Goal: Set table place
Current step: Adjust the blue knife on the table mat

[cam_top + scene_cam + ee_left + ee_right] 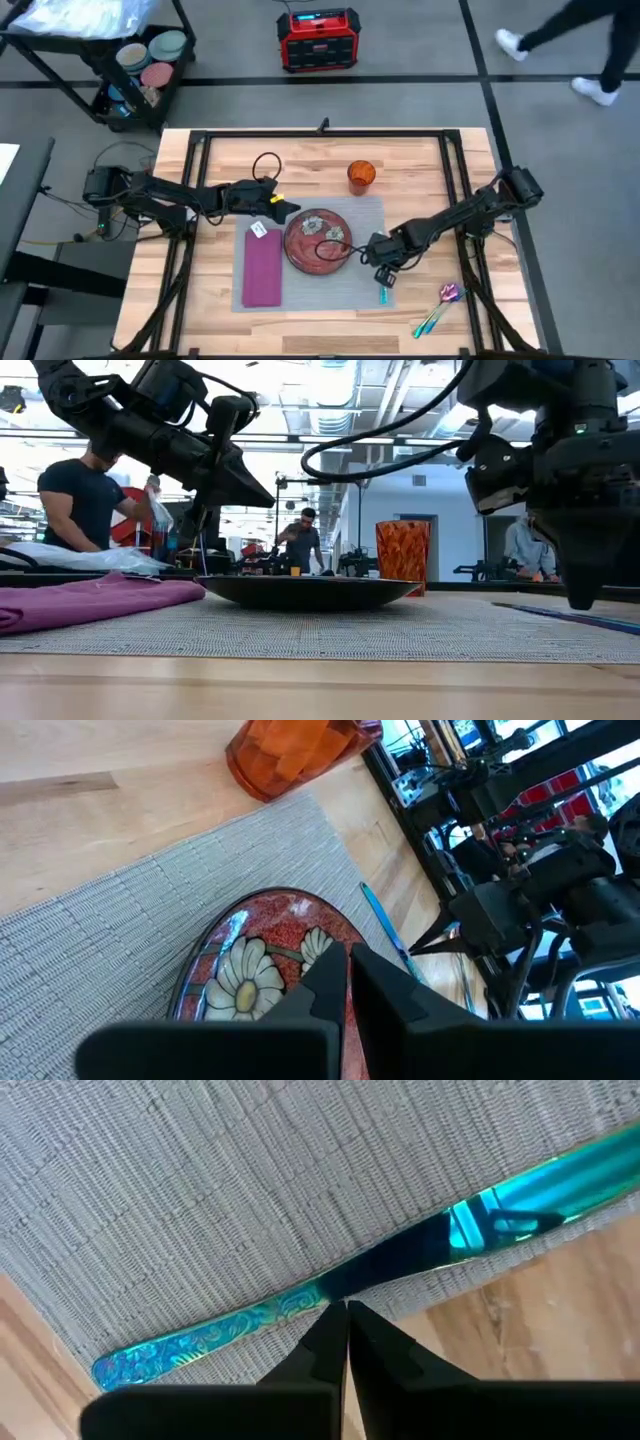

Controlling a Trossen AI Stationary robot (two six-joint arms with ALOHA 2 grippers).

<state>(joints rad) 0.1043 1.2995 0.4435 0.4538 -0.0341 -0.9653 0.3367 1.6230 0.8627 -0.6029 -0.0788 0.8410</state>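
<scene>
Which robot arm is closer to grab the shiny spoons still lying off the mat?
The right one, probably. The right gripper sits at the grey placemat's right edge over a teal utensil, near the loose cutlery. The left gripper is across the plate.

The high view looks straight down on the whole table (420, 310), while the low view sits at tabletop level, looking across the placemat (400, 635) into the room. Each wrist view looks closely down on the mat; the left shares the plate (250, 960) and orange cup (290, 750) with both wider views.
</scene>
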